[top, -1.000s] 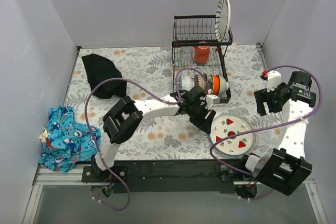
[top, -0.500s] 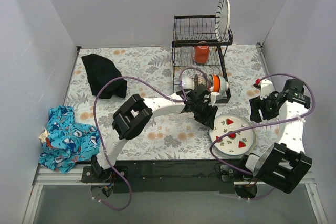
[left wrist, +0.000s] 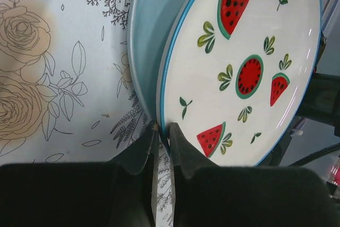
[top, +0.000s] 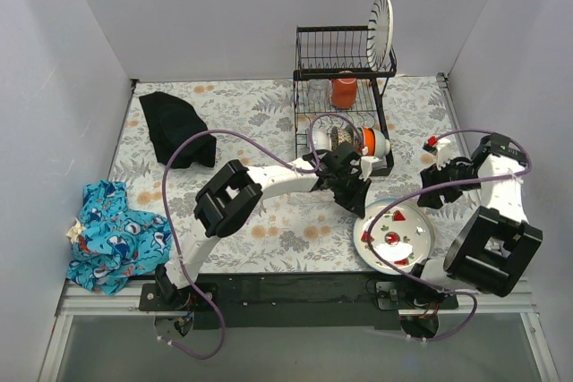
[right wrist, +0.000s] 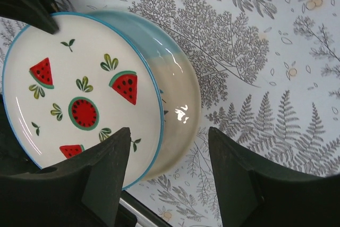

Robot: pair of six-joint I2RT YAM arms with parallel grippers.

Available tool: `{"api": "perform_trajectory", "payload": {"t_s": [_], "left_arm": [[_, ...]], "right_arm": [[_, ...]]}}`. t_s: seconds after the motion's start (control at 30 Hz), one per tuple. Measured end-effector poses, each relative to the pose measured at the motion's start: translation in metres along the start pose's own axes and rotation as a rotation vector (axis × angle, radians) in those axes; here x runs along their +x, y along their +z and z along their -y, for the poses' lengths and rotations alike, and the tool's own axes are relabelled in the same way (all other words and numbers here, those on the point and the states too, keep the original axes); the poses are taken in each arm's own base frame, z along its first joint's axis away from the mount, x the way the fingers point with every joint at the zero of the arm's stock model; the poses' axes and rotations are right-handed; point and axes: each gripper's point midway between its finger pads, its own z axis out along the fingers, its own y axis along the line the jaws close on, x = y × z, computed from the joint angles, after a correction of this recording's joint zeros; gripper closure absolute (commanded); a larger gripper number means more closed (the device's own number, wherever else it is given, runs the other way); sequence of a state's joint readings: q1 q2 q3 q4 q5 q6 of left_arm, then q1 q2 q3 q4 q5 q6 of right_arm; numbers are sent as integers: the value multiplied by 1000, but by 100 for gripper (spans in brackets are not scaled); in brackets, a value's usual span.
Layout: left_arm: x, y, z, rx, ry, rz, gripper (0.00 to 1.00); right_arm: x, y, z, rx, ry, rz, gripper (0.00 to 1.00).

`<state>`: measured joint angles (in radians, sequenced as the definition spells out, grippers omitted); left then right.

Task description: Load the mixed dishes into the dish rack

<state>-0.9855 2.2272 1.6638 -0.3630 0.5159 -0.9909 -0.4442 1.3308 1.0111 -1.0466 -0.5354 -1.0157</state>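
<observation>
Right now the left gripper (left wrist: 162, 131) pinches the rim of the watermelon plate (left wrist: 244, 73), its two fingers squeezed tight with only the thin edge between them. The plate is white with a blue rim and red melon slices painted on it. It is tipped up on one side, so a second plate, pale blue and cream, shows beneath it. Its low edge may be resting on the flowery table (top: 251, 114), but that is hard to see. The right gripper (right wrist: 169, 134) is open wide, holds nothing, and hangs just over the other side of the plate. The dish rack (top: 331, 42) stands behind the plate, at the back of the table. An orange mug (top: 344, 91) sits in it, a striped plate (top: 380, 31) stands on its top shelf, and a bowl (top: 374, 143) lies in its bottom tray.
</observation>
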Motion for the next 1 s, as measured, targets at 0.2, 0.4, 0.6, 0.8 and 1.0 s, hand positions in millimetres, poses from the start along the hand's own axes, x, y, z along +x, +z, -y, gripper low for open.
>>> {"api": "perform_trajectory", "payload": {"t_s": [0.2, 0.4, 0.6, 0.8, 1.0], "left_arm": [[-6, -8, 1, -9, 78, 16, 100], [-19, -20, 8, -19, 176, 53, 100], [-29, -25, 12, -15, 239, 85, 100], [-40, -25, 19, -4, 290, 121, 100], [-49, -26, 15, -27, 330, 155, 100]], "right_arm": [[-10, 8, -6, -187, -25, 17, 34], [-6, 18, -16, -305, -40, 20, 34], [-5, 28, -26, -383, -38, 3, 35], [-5, 44, -42, -474, -46, -31, 48], [0, 58, -64, -582, 24, -79, 99]]}}
